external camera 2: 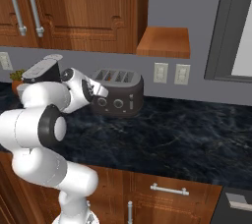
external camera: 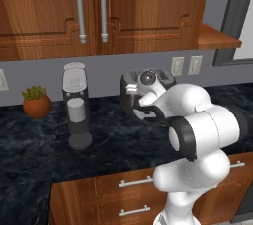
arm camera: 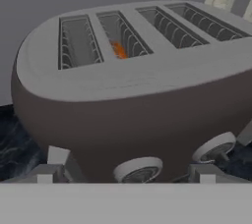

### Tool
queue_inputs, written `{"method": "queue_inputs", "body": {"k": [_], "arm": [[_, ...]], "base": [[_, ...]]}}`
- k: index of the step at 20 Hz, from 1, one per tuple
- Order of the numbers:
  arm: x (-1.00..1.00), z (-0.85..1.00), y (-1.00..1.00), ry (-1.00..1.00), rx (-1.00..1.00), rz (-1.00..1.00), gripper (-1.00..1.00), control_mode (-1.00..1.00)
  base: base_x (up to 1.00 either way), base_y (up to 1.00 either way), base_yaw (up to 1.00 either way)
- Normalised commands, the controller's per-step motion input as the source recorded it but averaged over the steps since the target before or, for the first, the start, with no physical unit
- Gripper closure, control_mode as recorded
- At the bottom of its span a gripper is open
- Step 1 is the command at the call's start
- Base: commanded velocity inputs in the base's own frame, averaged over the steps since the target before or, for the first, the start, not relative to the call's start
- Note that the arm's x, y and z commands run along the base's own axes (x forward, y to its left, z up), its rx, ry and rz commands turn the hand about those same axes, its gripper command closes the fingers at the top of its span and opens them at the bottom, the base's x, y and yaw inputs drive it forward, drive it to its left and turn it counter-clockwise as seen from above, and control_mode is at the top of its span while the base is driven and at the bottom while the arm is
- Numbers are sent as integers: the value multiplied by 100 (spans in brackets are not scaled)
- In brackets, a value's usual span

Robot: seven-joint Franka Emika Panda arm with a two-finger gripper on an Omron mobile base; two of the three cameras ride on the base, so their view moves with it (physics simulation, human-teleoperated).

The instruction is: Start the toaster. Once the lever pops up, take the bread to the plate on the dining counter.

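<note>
A: Start at your gripper (arm camera: 126, 171). Its two fingertips (arm camera: 49, 169) stand wide apart and hold nothing, low against the front of the toaster (arm camera: 133, 100).

B: So where exactly is the toaster for me?

A: On the black marbled counter (external camera 2: 187, 134), back near the grey wall, just beside the two wall outlets (external camera 2: 170, 73). Your hand is right at its front left end in the right base view.

B: How do I do the lever well?

A: The lever (external camera 2: 131, 101) is the small light tab on the left end face, round the corner from the round knobs (external camera 2: 118, 103). I'd judge you need to shift sideways toward it, come in above the tab and press straight down; a wide-open hand can snag a knob, so lead with one finger.

B: And its lie?

A: Long axis runs along the wall, left to right. The front face points out toward you, slots facing up. An orange glint shows in the second slot (arm camera: 118, 49); I can't tell whether that is the bread.
</note>
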Motion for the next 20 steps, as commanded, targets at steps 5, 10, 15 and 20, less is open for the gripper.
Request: {"method": "queue_inputs", "body": {"k": [5, 10, 15, 20], "arm": [[0, 23, -24, -9, 0, 7, -100, -100], [-2, 29, -18, -12, 0, 13, -100, -100], [-1, 35, -12, -2, 0, 12, -100, -100], [0, 46, -12, 0, 0, 11, -100, -100]], "base": [[0, 0, 0], [0, 0, 0], [0, 0, 0], [0, 0, 0]]}}
